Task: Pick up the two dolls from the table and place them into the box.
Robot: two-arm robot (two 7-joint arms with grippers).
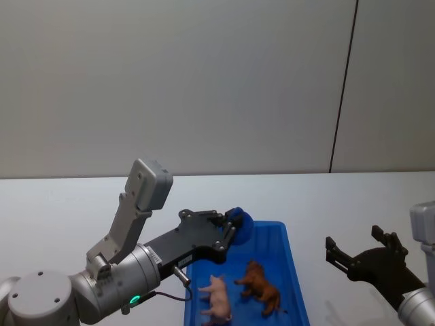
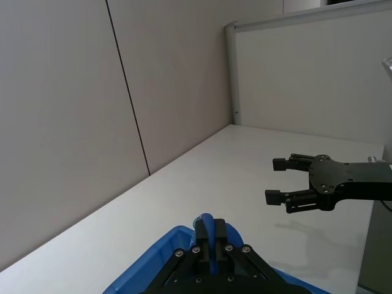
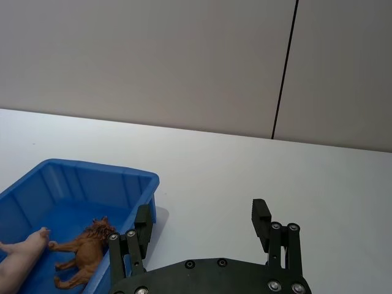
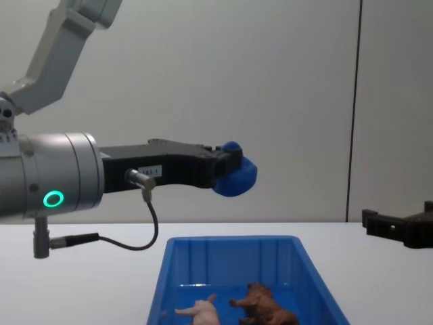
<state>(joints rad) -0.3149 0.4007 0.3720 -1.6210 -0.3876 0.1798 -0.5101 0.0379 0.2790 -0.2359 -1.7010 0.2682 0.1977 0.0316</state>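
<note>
Both dolls lie inside the blue box: the pale pink pig on the left and the reddish-brown shaggy lion to its right. They also appear from the chest and past the right wrist as the pig and the lion. My left gripper hangs above the box's far left corner, shut on a small blue round-headed figure. To the right of the box, my right gripper hovers over the white table, open and holding nothing.
White tabletop stretches wide on both sides of the box and behind it up to a grey wall. The box rim stands well below the left gripper. From the left wrist, the right gripper is some way off across the table.
</note>
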